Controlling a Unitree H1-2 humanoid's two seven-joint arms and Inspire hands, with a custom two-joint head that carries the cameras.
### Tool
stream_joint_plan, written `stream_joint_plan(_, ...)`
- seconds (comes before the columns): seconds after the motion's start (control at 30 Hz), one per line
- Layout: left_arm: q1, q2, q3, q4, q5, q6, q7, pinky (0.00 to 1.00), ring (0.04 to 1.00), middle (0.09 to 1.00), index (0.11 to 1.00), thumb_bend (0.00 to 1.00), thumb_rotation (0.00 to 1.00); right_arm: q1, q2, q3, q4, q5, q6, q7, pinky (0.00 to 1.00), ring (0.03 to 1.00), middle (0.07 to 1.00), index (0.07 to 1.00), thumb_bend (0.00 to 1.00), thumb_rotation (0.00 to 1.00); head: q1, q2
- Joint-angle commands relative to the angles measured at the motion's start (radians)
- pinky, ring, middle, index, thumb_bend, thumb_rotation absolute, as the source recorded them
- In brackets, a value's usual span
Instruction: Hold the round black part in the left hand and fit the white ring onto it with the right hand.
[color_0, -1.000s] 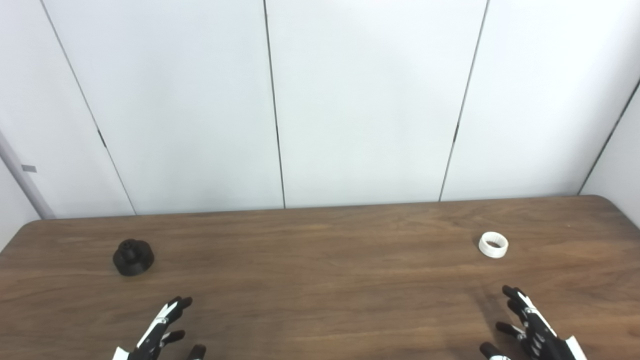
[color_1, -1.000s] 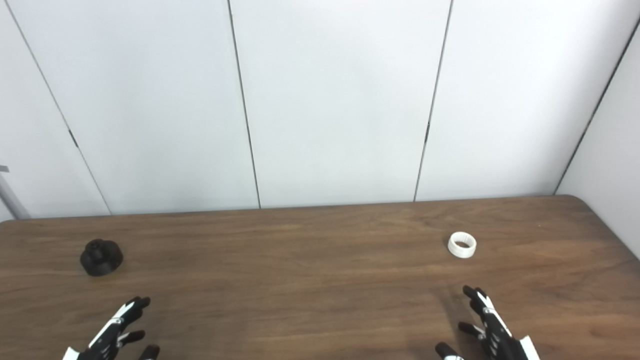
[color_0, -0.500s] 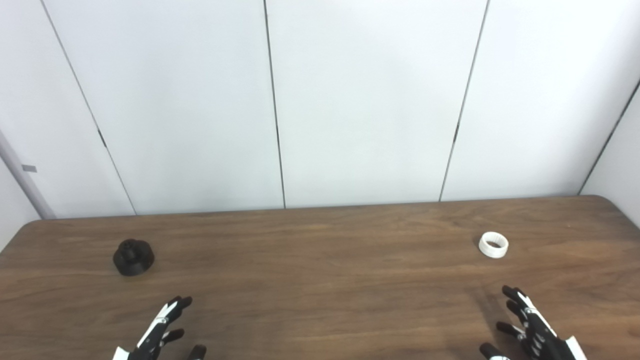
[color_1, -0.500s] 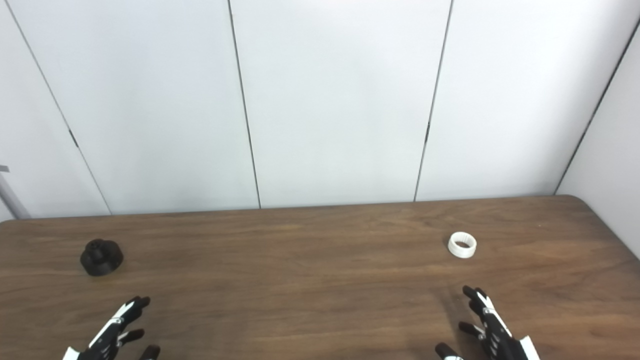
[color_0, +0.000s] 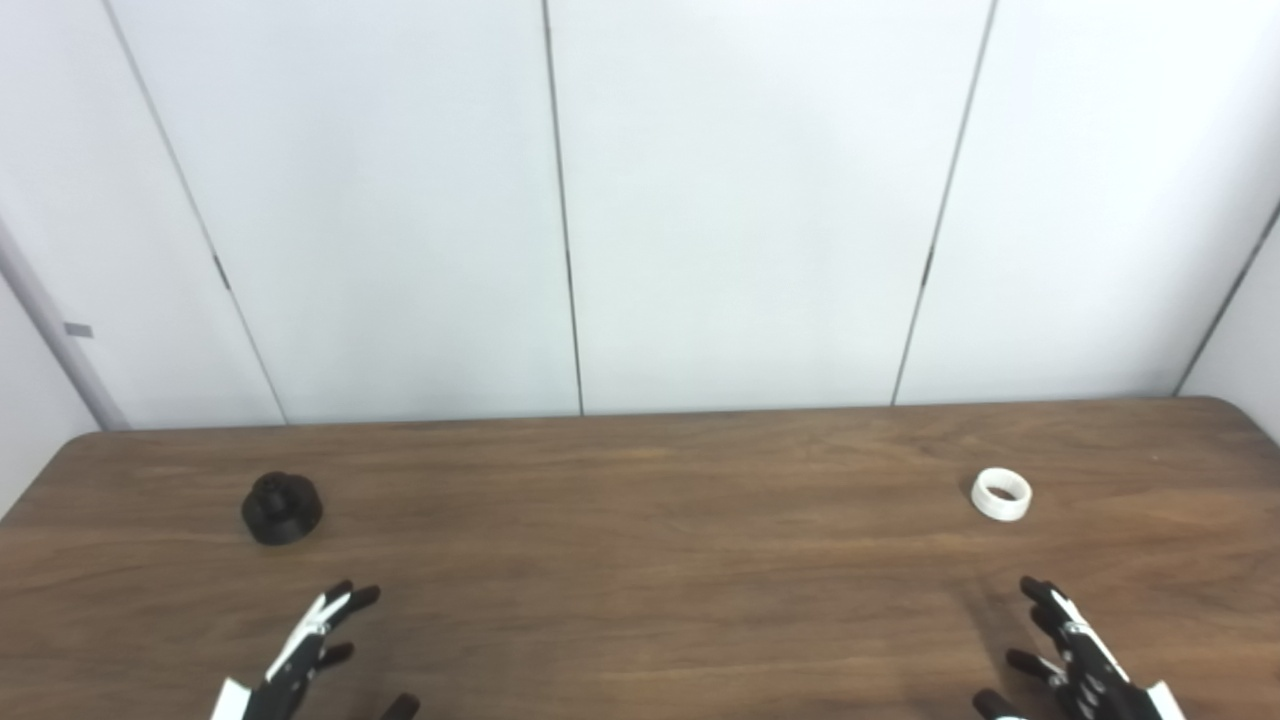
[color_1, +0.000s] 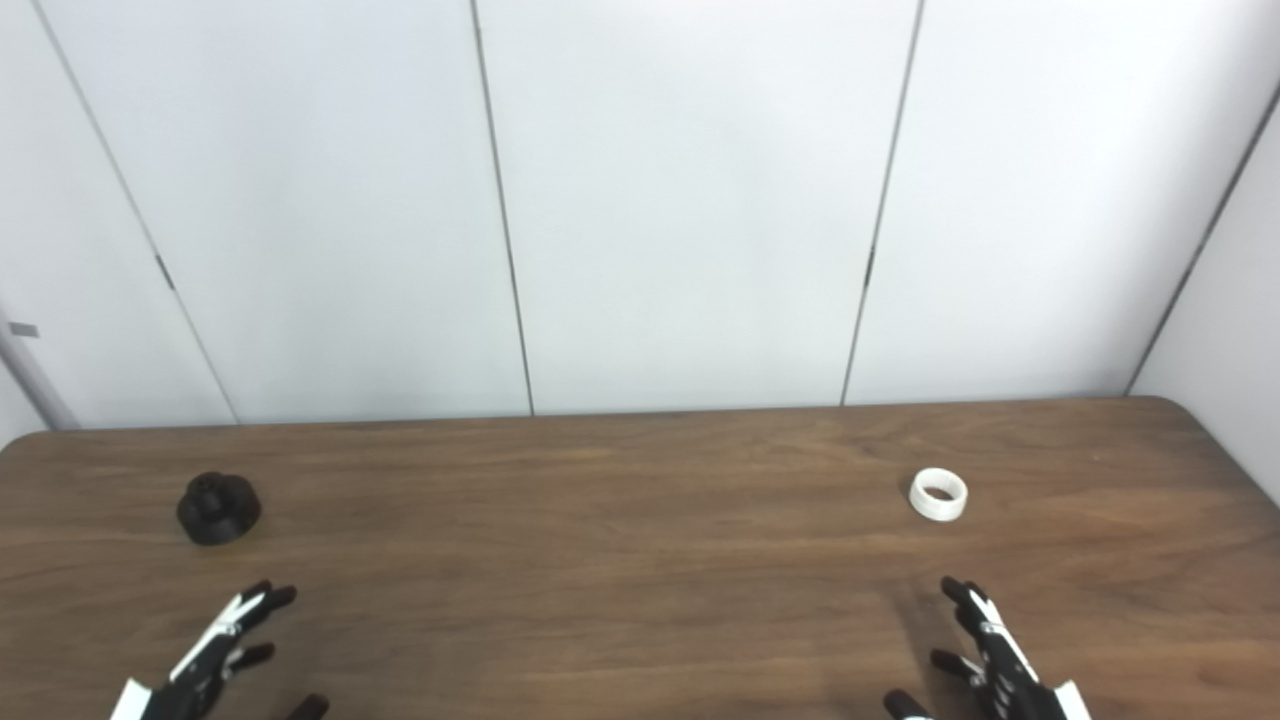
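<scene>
While each robot hand hovers spread and empty, round black part (color_0: 281, 508) with raised hub, white ring (color_0: 1001, 494) lying flat.

Whole picture displaced slightly rightward: camera movement, not objects. Left hand (color_0: 300, 660): marginally higher above bottom edge, lower left of frame. Right hand (color_0: 1075, 665): marginally lower, bottom right.

Bright even light, soft faint shadows, mild overall softness, slight edge curvature
</scene>
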Motion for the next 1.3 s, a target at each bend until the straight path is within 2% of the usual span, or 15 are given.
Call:
stream_joint_plan(0.0,-0.085,0.056,0.05,0.007,0.093,-0.059,0.086,0.7,0.858,0.889,0.726,0.76,0.0,-0.016,-0.025,-0.014,-0.023,0.021,-0.021,0.0,0.86,0.982,1.0,0.938,0.32,0.16,0.01,0.0)
stream_joint_plan(0.17,-0.178,0.079,0.117,0.028,0.183,0.041,0.125,0.84,0.952,0.926,0.684,0.78,0.01,-0.017,-0.052,-0.035,0.005,0.072,-0.032,0.019,0.88,0.999,1.0,0.955,0.29,0.13,0.102,-0.003)
stream_joint_plan(0.2,-0.193,0.087,0.126,0.037,0.192,0.056,0.13,0.85,0.96,0.927,0.686,0.79,0.03,-0.017,-0.058,-0.038,0.012,0.084,-0.04,0.024,0.88,1.0,1.0,0.958,0.28,0.12,0.112,-0.002)
stream_joint_plan(0.3,-0.235,0.112,0.147,0.064,0.209,0.102,0.137,0.96,0.996,0.967,0.72,0.82,0.13,-0.021,-0.08,-0.045,0.043,0.112,-0.086,0.043,0.88,1.0,1.0,0.956,0.27,0.14,0.17,-0.003)
stream_joint_plan(0.33,-0.249,0.121,0.15,0.067,0.214,0.125,0.131,0.98,0.998,0.977,0.726,0.83,0.15,-0.022,-0.082,-0.051,0.044,0.12,-0.078,0.04,0.88,1.0,1.0,0.952,0.27,0.15,0.192,-0.005)
stream_joint_plan(0.4,-0.279,0.147,0.156,0.073,0.222,0.178,0.11,1.0,1.0,0.996,0.756,0.9,0.24,-0.022,-0.086,-0.06,0.046,0.122,-0.054,0.032,0.87,0.983,1.0,0.929,0.33,0.24,0.223,-0.008)
stream_joint_plan(0.47,-0.303,0.174,0.15,0.081,0.238,0.223,0.093,1.0,1.0,1.0,0.768,0.97,0.29,-0.025,-0.091,-0.068,0.051,0.134,-0.042,0.035,0.86,0.971,1.0,0.917,0.36,0.26,0.247,-0.01)
stream_joint_plan(0.6,-0.359,0.221,0.138,0.125,0.23,0.3,0.056,1.0,1.0,1.0,0.775,1.0,0.32,-0.03,-0.103,-0.077,0.071,0.182,-0.047,0.061,0.84,0.977,1.0,0.921,0.38,0.31,0.3,-0.014)
stream_joint_plan(0.83,-0.443,0.302,0.066,0.248,0.264,0.422,-0.015,1.0,1.0,1.0,0.769,1.0,0.3,-0.032,-0.13,-0.084,0.106,0.186,-0.065,0.075,0.83,0.972,1.0,0.914,0.35,0.36,0.354,-0.016)
stream_joint_plan(0.93,-0.471,0.333,0.022,0.293,0.271,0.467,-0.058,1.0,1.0,1.0,0.799,1.0,0.31,-0.033,-0.135,-0.088,0.116,0.188,-0.071,0.078,0.82,0.969,1.0,0.91,0.35,0.37,0.366,-0.015)
stream_joint_plan(1.13,-0.524,0.362,-0.049,0.405,0.248,0.483,-0.087,1.0,1.0,1.0,0.832,1.0,0.34,-0.031,-0.139,-0.094,0.123,0.195,-0.074,0.082,0.84,0.97,1.0,0.916,0.32,0.29,0.369,-0.009)
stream_joint_plan(1.27,-0.555,0.372,-0.104,0.485,0.256,0.492,-0.095,1.0,1.0,1.0,0.837,1.0,0.35,-0.025,-0.14,-0.096,0.113,0.197,-0.066,0.079,0.84,0.972,1.0,0.918,0.34,0.33,0.368,-0.004)
